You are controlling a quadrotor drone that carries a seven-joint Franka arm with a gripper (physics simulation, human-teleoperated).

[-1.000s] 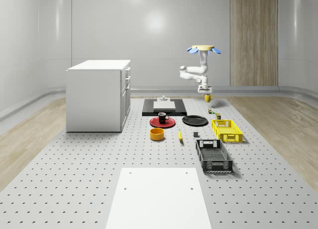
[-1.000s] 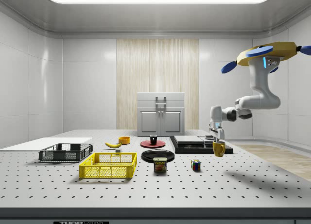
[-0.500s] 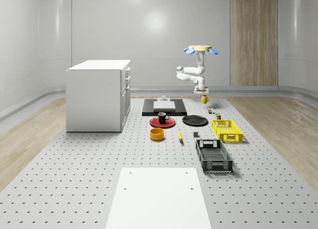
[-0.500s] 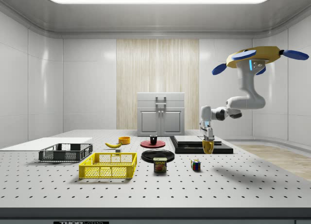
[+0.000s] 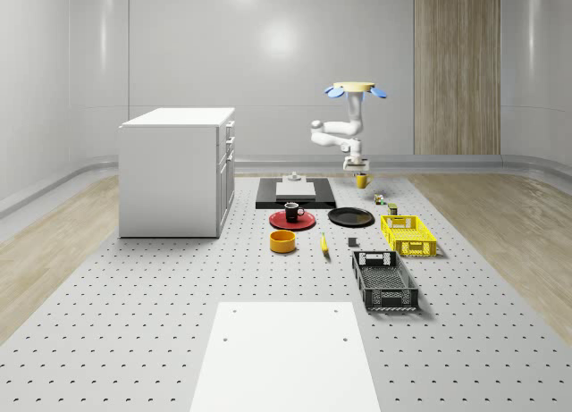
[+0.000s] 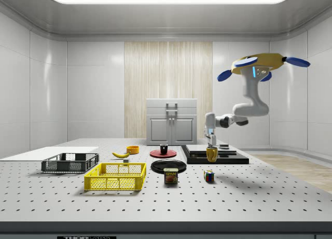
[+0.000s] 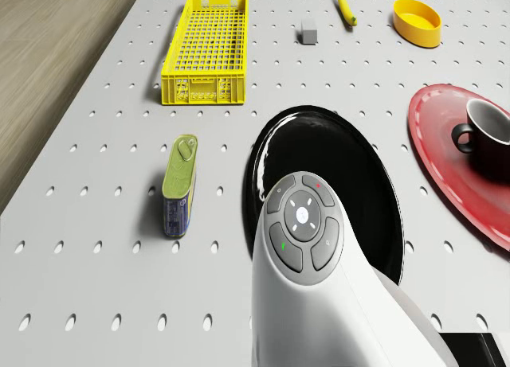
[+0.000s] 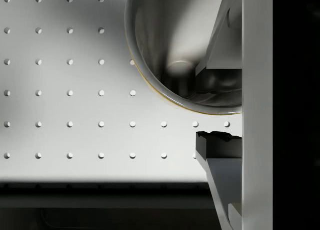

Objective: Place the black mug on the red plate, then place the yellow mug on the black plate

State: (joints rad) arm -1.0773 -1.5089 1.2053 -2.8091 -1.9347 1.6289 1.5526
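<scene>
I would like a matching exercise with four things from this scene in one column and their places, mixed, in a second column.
Things:
1. black mug
2. yellow mug
3. can
4. drone

Places:
A. held in the gripper, off the table
B. lying on the table beside the black plate
C. hovering above the table
D. standing on the red plate

Pairs: 1-D, 2-A, 3-B, 4-C

The drone hovers over the perforated tabletop (image 7: 96,303), its white arm (image 7: 319,303) covering part of the black plate (image 7: 319,144). Beside that sits the red plate (image 7: 446,152) carrying the black mug (image 7: 488,136). A tin can (image 7: 178,185) lies near the yellow crate (image 7: 209,47), with a banana (image 7: 345,6), yellow bowl (image 7: 417,21) and small grey block (image 7: 309,31) beyond.
</scene>
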